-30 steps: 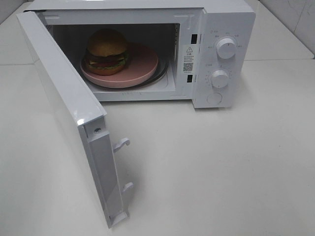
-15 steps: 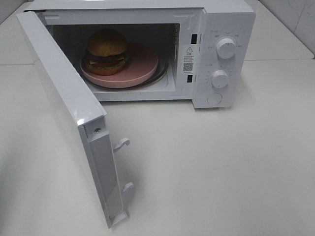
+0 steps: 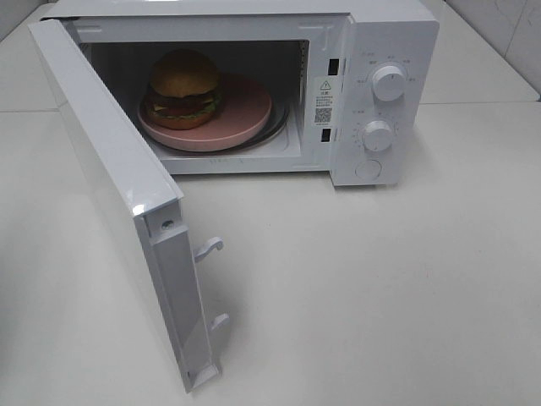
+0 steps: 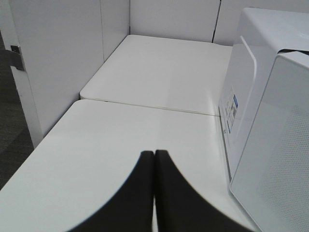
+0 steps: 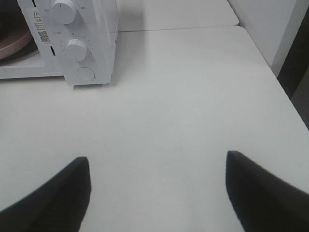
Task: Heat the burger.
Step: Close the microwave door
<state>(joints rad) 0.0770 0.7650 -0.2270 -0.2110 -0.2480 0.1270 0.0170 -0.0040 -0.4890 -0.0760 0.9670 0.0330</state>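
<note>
The left gripper (image 4: 154,153), 2 black fingers pressed together on nothing, sits outside the swung-open white microwave door (image 3: 118,178), nearer it than the spread right gripper (image 5: 157,162). Beyond, the golden-bunned burger (image 3: 184,85) rests on a round pink dish (image 3: 249,114) inside the oven.

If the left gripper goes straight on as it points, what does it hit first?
Probably nothing nearby: the shut black left gripper points along the white tabletop, beside the white box-shaped microwave.

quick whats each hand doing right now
left hand: closed, holding nothing
right hand: open, holding nothing
</note>
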